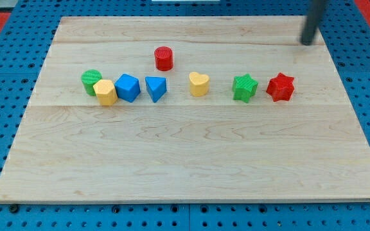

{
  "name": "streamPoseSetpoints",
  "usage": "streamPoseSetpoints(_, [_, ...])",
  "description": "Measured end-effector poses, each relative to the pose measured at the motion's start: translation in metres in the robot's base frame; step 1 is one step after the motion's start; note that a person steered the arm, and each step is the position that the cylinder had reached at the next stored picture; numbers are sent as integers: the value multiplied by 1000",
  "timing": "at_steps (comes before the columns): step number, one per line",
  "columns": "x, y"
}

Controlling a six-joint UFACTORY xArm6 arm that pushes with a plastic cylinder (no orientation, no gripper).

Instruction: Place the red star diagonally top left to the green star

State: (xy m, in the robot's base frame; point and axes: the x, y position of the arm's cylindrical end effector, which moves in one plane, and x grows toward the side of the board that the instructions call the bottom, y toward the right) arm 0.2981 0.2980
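The red star (280, 87) lies on the wooden board at the view's right, just right of the green star (244, 88), with a small gap between them. My tip (308, 42) is near the board's top right, above and to the right of the red star, apart from every block.
A yellow heart (199, 84) lies left of the green star. A red cylinder (164, 58) stands above the row. At the left are a blue triangular block (155, 88), a blue block (128, 88), a yellow block (106, 92) and a green cylinder (91, 82). The board's right edge (358, 115) is close to the red star.
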Motion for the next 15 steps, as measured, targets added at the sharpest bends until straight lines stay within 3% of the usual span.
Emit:
streamPoseSetpoints(1, [93, 2])
streamPoseSetpoints(4, [146, -14])
streamPoseSetpoints(5, [151, -85])
streamPoseSetpoints(6, [71, -120])
streamPoseSetpoints(7, [20, -184])
streamPoseSetpoints(9, [28, -79])
streamPoseSetpoints(12, [92, -170])
streamPoseSetpoints(13, [54, -231])
streamPoseSetpoints(14, [43, -232])
streamPoseSetpoints(15, [39, -172])
